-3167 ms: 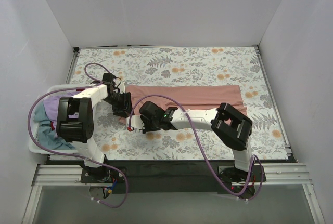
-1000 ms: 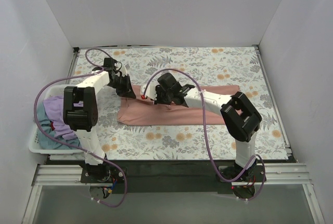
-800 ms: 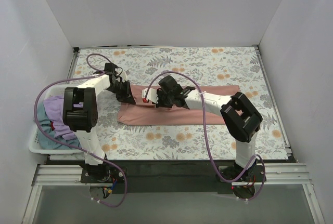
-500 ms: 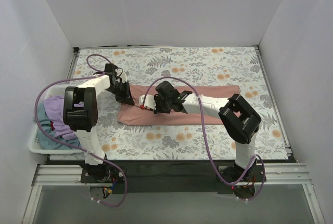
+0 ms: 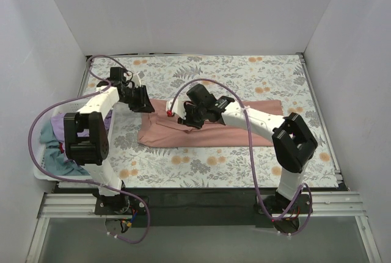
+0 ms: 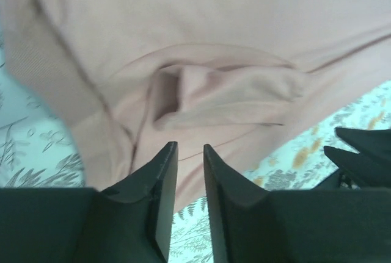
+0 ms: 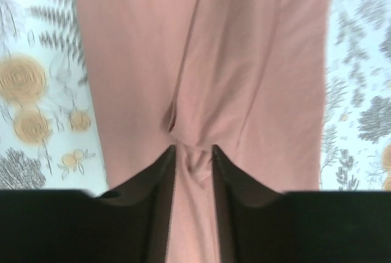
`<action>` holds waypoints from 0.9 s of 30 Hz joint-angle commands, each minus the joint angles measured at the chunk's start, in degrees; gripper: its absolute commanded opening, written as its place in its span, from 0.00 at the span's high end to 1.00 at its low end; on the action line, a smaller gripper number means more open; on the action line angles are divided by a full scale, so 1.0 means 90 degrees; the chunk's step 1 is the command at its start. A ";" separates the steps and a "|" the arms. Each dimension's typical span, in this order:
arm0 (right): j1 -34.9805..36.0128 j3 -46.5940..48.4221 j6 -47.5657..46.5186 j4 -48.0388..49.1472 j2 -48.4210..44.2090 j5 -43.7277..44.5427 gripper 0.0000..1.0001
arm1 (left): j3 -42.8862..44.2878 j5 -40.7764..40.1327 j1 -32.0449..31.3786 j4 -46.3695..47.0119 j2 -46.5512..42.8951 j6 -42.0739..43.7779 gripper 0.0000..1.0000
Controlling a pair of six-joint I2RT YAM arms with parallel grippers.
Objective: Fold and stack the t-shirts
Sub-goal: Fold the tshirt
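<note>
Salmon-pink t-shirt (image 5: 201, 136): soft matte knit, folded into a long band across mid-table, puckered at its left end. Right gripper (image 7: 193, 151) is closing over a ridge of it. Left gripper (image 6: 188, 148): fingers a narrow slit apart, grip indeterminate. Lavender t-shirt (image 5: 59, 121) and teal t-shirt (image 5: 52, 150) lie bunched in the basket (image 5: 38, 175), partly hidden by the arm.

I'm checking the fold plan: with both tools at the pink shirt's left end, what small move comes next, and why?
Probably lower both open tools to that end and grasp it. The pink t-shirt lies as a long strip, its wrinkles converge between the tips of the right tool, and the left tool sits at the same end.
</note>
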 commanded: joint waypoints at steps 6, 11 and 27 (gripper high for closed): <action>-0.0340 0.1215 0.1326 -0.0526 0.0703 -0.1220 0.83 | -0.0124 0.1316 -0.0155 0.0610 -0.0110 -0.0351 0.90; -0.0457 0.1342 0.1326 -0.0516 0.1299 -0.1191 0.85 | -0.0018 0.1111 -0.0224 0.0854 0.0251 -0.0449 0.93; -0.1336 0.2065 0.1775 -0.1375 0.1272 -0.1796 0.63 | 0.2403 -0.0305 -0.0243 0.1069 0.2751 -0.0361 0.94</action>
